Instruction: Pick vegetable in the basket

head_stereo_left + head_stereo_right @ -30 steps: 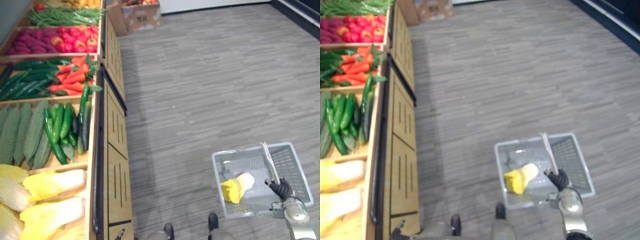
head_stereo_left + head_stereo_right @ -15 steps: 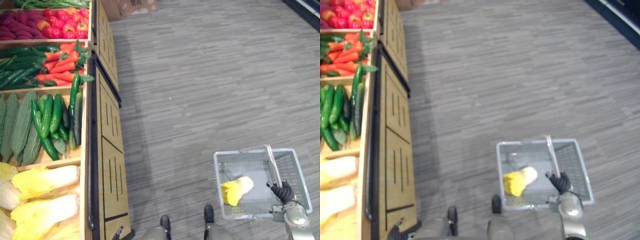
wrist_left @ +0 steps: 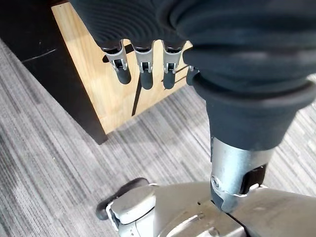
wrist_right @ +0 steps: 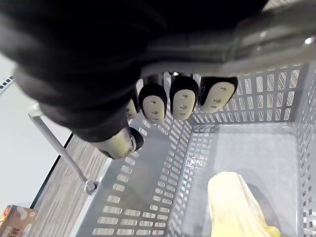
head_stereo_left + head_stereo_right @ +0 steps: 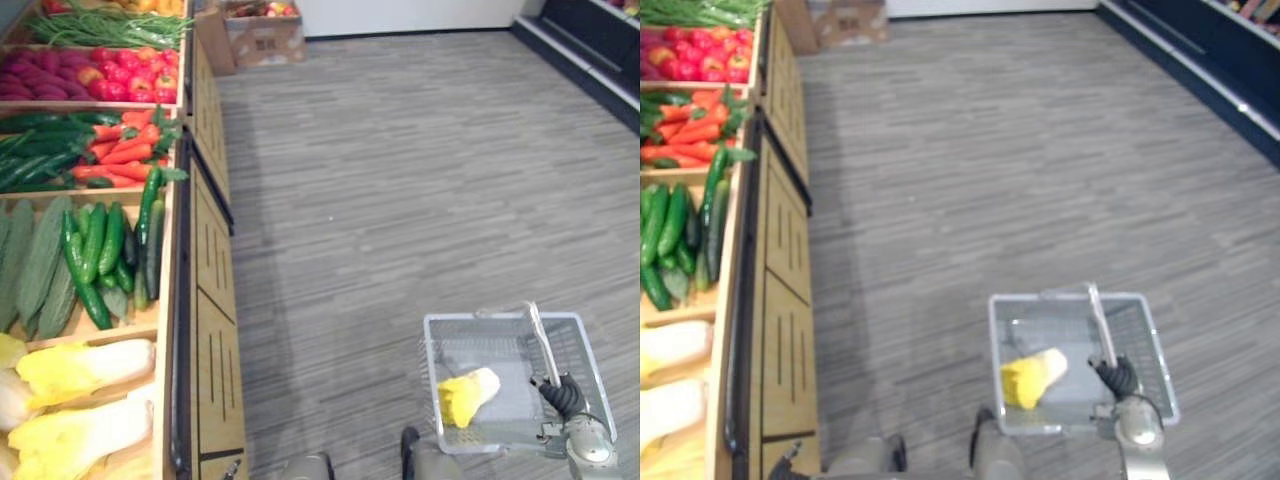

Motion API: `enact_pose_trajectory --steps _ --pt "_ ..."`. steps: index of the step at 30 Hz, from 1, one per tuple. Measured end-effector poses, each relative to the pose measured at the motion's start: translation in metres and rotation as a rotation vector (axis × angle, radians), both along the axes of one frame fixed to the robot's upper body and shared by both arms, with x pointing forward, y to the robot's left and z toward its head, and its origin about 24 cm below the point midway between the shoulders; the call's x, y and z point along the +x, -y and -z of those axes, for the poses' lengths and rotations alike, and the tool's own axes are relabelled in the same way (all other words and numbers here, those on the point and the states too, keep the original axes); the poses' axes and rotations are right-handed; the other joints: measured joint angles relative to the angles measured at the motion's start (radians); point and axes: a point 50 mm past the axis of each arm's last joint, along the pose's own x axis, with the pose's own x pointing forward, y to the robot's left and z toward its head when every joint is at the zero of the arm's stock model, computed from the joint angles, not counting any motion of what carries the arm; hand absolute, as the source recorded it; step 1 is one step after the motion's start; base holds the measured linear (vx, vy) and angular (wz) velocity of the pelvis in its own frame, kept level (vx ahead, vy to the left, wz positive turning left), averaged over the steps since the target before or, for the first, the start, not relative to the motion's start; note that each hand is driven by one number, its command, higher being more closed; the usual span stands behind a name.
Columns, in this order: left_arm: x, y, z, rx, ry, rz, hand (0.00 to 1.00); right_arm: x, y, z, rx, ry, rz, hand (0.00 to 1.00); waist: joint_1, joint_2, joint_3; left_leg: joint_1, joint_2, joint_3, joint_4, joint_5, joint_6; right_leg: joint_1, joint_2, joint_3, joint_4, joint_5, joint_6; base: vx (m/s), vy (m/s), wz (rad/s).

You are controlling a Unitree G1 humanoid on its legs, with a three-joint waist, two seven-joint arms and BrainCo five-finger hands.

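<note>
At far left, on the tiered wooden produce shelf (image 5: 190, 300), the pale yellow cabbages (image 5: 80, 370) are cut off by the frame edge. The left hand (image 3: 146, 74) is shown relaxed, holding nothing. Rightward, a yellow-and-cream leafy cabbage head (image 5: 465, 392) is seen lying in the grey perforated plastic basket (image 5: 480, 318), whose grey bar handle (image 5: 537, 340) is clasped by the right hand (image 5: 562, 395).

**A:** Bright, even light here, coming from above by the look of it. The grey floor (image 5: 420, 150) is lit right across, no hard shadows.

**B:** Just a soft darker band on it along the foot of the produce shelf (image 5: 205, 260).

**A:** Now inside the basket (image 4: 148, 197): the pale bottom is nearly washed out, with a small dark shadow tucked against the yellow vegetable (image 4: 232, 202).

**B:** And a bright glint on the metal handle (image 4: 276, 34)!
</note>
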Motion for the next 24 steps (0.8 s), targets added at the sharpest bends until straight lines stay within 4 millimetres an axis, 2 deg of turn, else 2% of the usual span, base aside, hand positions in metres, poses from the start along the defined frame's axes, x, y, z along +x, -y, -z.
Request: enact_pose_trajectory --steps 2,3,4,5,6,7,8,9,11,14,15,17,18,19,21,22,24 --pt "0.001 -0.002 -0.001 0.003 0.005 -0.012 0.00 0.003 -0.003 -0.002 0.003 0.017 -0.007 1.00 -0.001 -0.003 0.001 -0.002 0.006 0.007 0.017 -0.012 0.010 -0.018 0.000 -0.010 0.030 0.028 -0.006 0.04 0.055 -0.15" --pt "0.003 -0.002 -0.001 0.002 0.010 -0.010 0.00 0.007 -0.004 -0.004 0.006 0.031 -0.008 1.00 0.000 0.009 0.007 -0.005 0.020 -0.002 0.036 -0.034 0.033 -0.063 0.000 -0.019 0.122 0.091 -0.001 0.01 0.059 0.01" --pt "0.003 -0.002 -0.001 0.003 0.012 -0.010 0.00 0.009 -0.003 -0.005 0.007 0.040 -0.001 1.00 -0.003 0.016 0.016 0.006 0.023 -0.017 0.042 -0.040 0.039 -0.092 -0.001 -0.019 0.187 0.148 -0.007 0.01 0.075 0.35" --pt "0.005 -0.002 -0.002 0.004 0.017 -0.009 0.00 0.008 -0.001 -0.006 0.011 0.046 0.020 1.00 -0.015 0.028 0.032 0.037 0.028 -0.042 0.042 -0.042 0.044 -0.115 -0.002 -0.029 0.274 0.256 -0.034 0.03 0.083 0.88" --pt "0.006 -0.002 -0.002 0.000 0.019 -0.007 0.00 0.001 0.002 -0.003 0.021 0.040 0.055 1.00 -0.040 0.043 0.045 0.073 0.025 -0.094 0.043 -0.044 0.050 -0.139 -0.023 -0.048 0.374 0.283 -0.068 0.08 0.106 1.27" --pt "0.009 -0.001 -0.002 -0.002 0.029 -0.006 0.00 -0.008 0.002 0.001 0.026 0.026 0.080 1.00 -0.040 0.034 0.040 0.095 0.019 -0.110 0.044 -0.047 0.055 -0.143 -0.037 -0.035 0.392 0.222 -0.081 0.09 0.082 1.10" --pt "0.010 -0.002 -0.002 -0.001 0.033 -0.011 0.00 -0.011 0.002 0.001 0.027 0.024 0.083 1.00 -0.033 0.031 0.035 0.097 0.015 -0.110 0.046 -0.048 0.052 -0.145 -0.038 -0.023 0.358 0.202 -0.082 0.14 0.058 0.61" --pt "0.010 0.000 -0.002 -0.007 0.033 -0.017 0.00 -0.012 0.000 -0.001 0.026 0.039 0.078 1.00 -0.022 0.027 0.029 0.095 0.008 -0.117 0.048 -0.049 0.046 -0.134 -0.046 -0.023 0.251 0.184 -0.084 0.19 0.017 0.26" --pt "0.008 0.002 -0.001 -0.016 0.030 -0.030 0.00 -0.008 -0.006 -0.007 0.030 0.077 0.056 1.00 -0.004 0.025 0.014 0.088 -0.006 -0.134 0.046 -0.054 0.035 -0.080 -0.071 -0.034 -0.063 0.181 -0.087 0.25 -0.033 0.19" --pt "0.006 -0.002 -0.001 -0.009 0.024 -0.051 0.00 -0.006 -0.007 -0.007 0.035 0.078 0.054 1.00 0.012 0.025 -0.005 0.095 -0.007 -0.156 0.024 -0.065 0.011 -0.032 -0.088 -0.033 -0.264 0.183 -0.084 0.31 -0.167 0.17" --pt "0.004 -0.006 -0.002 0.002 0.018 -0.051 0.00 -0.005 -0.008 -0.004 0.045 0.071 0.057 1.00 0.013 0.015 -0.015 0.105 -0.006 -0.164 0.005 -0.067 -0.007 -0.026 -0.096 -0.033 -0.309 0.192 -0.071 0.23 -0.184 0.15" --pt "0.003 -0.008 -0.002 0.007 0.010 -0.050 0.00 -0.006 -0.009 0.002 0.059 0.050 0.065 1.00 0.012 0.005 -0.023 0.144 -0.003 -0.179 -0.038 -0.075 -0.044 -0.007 -0.101 -0.041 -0.352 0.203 -0.056 0.32 -0.326 0.21" --pt "0.004 -0.007 -0.001 0.007 0.009 -0.051 0.00 -0.010 -0.008 0.006 0.064 0.027 0.075 1.00 0.009 0.014 -0.027 0.172 0.014 -0.195 -0.060 -0.087 -0.068 0.012 -0.099 -0.058 -0.341 0.139 0.022 0.41 -0.441 0.19" --pt "0.005 -0.001 0.001 -0.008 0.008 -0.058 0.00 -0.009 -0.006 0.007 0.062 0.019 0.077 1.00 0.011 0.047 -0.032 0.176 0.045 -0.201 -0.066 -0.090 -0.085 0.008 -0.073 -0.079 -0.319 0.131 0.023 0.34 -0.390 0.26" --pt "0.012 0.015 0.005 -0.050 0.017 -0.040 0.00 -0.011 -0.005 0.009 0.066 0.001 0.085 1.00 -0.008 0.086 -0.049 0.177 0.100 -0.250 -0.096 -0.043 -0.127 -0.011 -0.048 -0.146 -0.224 0.045 -0.007 0.29 -0.360 0.47" --pt "0.013 0.020 0.006 -0.061 0.018 -0.026 0.00 -0.012 -0.005 0.010 0.067 -0.006 0.087 1.00 -0.013 0.096 -0.056 0.178 0.122 -0.272 -0.090 -0.017 -0.136 -0.011 -0.039 -0.170 -0.176 0.002 -0.019 0.22 -0.293 0.50" --pt "0.013 0.020 0.006 -0.059 0.015 -0.027 0.00 -0.012 -0.005 0.011 0.069 -0.008 0.086 1.00 -0.018 0.097 -0.074 0.139 0.141 -0.304 -0.030 0.008 -0.154 -0.012 -0.033 -0.207 -0.122 -0.060 -0.038 0.23 -0.373 0.50"
